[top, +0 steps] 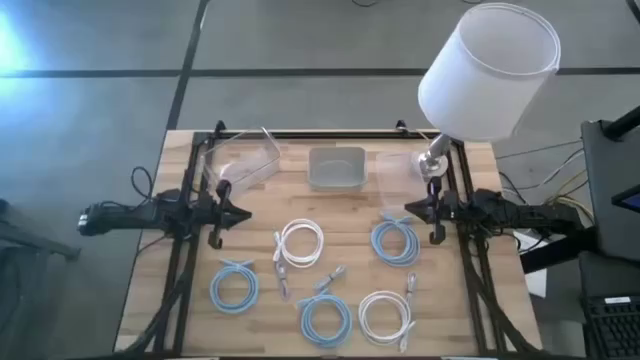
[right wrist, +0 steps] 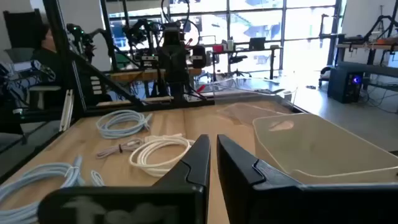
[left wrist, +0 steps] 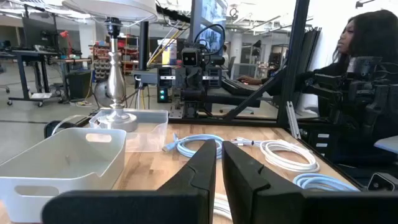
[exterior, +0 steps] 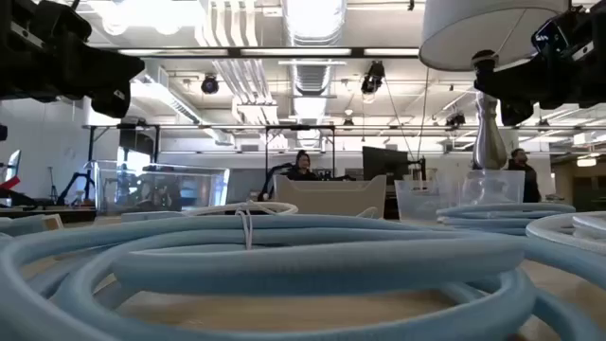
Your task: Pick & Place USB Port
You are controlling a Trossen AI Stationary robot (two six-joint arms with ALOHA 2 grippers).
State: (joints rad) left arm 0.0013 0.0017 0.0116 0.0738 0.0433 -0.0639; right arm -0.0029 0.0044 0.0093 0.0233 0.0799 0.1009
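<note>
Left pincer (top: 240,213) closed — white cable (top: 300,243) lies near.

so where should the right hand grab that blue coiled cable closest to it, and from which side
Take the blue coiled cable by the bundled loop itself, on the rim nearest the right hand, coming straight down from above. It lies flat on the table as an open ring, so one finger can probably drop inside the ring and one outside. The loose plug end looks thinner and likelier to slip.
</note>
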